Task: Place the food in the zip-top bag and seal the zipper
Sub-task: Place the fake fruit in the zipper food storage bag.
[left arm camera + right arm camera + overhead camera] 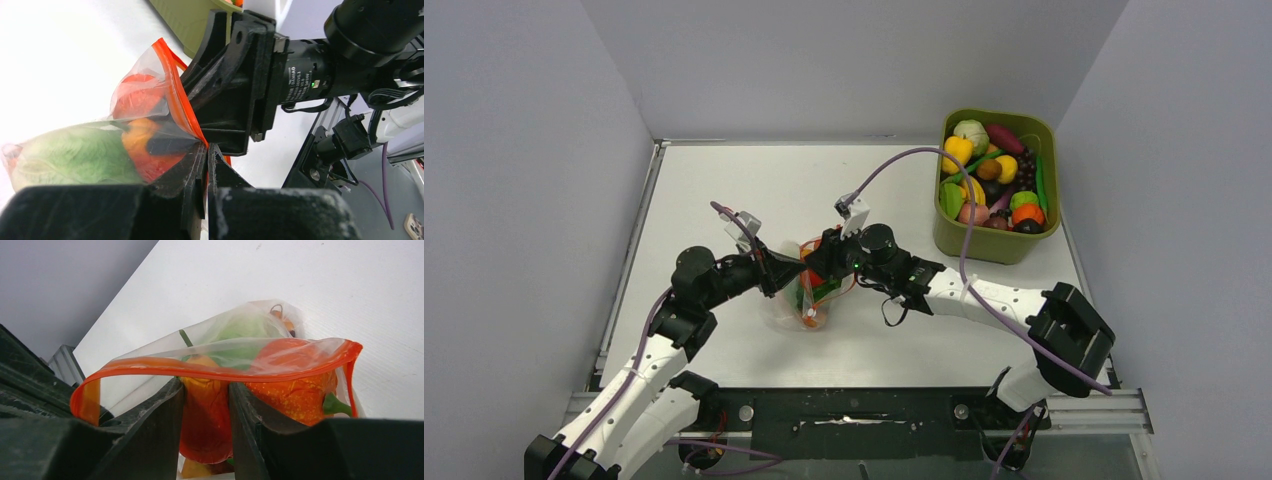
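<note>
A: So, the grippers first — how do they stand?

B: The left gripper (pixel 206 150) is pressed together on one end of the zipper strip (pixel 225 366), pinching it from the 9 o'clock side. The right gripper (pixel 205 387) reaches in from 3 o'clock. Its fingers look clamped on an orange piece (pixel 205 430) just inside the mouth of the bag (pixel 809 312).

A: And where does that bag sit?

B: Around the middle of the table (pixel 724 190), mouth gaping, with a green leafy piece (pixel 75 155) and a red piece (pixel 137 97) already inside. The tub (pixel 994 242) with more food (pixel 989 180) stands well apart at 2 o'clock.

A: What makes this step go well?

B: I'd carry the orange piece deeper past the strip before letting go and part the right fingers only a little. Then I'd back straight out toward 3 o'clock so nothing hooks the lip. The left pinch should hold firm — it seems to be what props the mouth open.
</note>
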You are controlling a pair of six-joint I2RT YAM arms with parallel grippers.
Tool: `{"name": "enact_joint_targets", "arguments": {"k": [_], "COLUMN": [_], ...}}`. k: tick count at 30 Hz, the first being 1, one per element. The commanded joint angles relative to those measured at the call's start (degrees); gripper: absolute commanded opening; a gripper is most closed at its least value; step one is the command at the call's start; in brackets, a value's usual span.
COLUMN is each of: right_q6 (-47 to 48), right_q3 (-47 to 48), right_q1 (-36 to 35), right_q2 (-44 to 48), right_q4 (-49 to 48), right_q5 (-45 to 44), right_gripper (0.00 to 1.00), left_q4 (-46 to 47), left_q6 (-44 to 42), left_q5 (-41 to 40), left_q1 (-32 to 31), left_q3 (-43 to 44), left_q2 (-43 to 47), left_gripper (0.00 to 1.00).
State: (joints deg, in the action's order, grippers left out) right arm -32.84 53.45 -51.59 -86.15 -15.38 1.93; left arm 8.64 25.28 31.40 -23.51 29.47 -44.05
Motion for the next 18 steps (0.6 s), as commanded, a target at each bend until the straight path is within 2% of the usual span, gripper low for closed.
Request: {"name": "enact_joint_targets", "arguments": {"k": [1, 7, 12, 18], "right_q6": [0.93, 2.25, 3.57, 3.96], "right_q3": [3.05, 3.77, 4.04, 4.22], "right_q1": [-0.15, 0.25, 0.7, 1.12], "right_q2": [-1.47, 0.85, 4.41, 9.29], "right_q4": [-4.37, -0.05, 5.47, 11.98], "right_q5": [-2.51, -4.06, -5.24, -7.26], "right_gripper": [0.27, 0.5, 0.63, 0.68], "left_q4": [7.02, 6.68, 6.06, 5.68], "left_q6": [0.21, -0.11, -0.73, -1.17], "left_q5": [1.99, 1.16, 0.41, -0.34], "left_q1": [0.15, 0.18, 0.24, 0.22], "left_q3": [1.13, 1.11, 1.27, 1.29], "left_q2": [0.95, 1.06, 1.12, 1.07], "left_gripper": [0.0, 0.0, 0.0, 0.0]}}
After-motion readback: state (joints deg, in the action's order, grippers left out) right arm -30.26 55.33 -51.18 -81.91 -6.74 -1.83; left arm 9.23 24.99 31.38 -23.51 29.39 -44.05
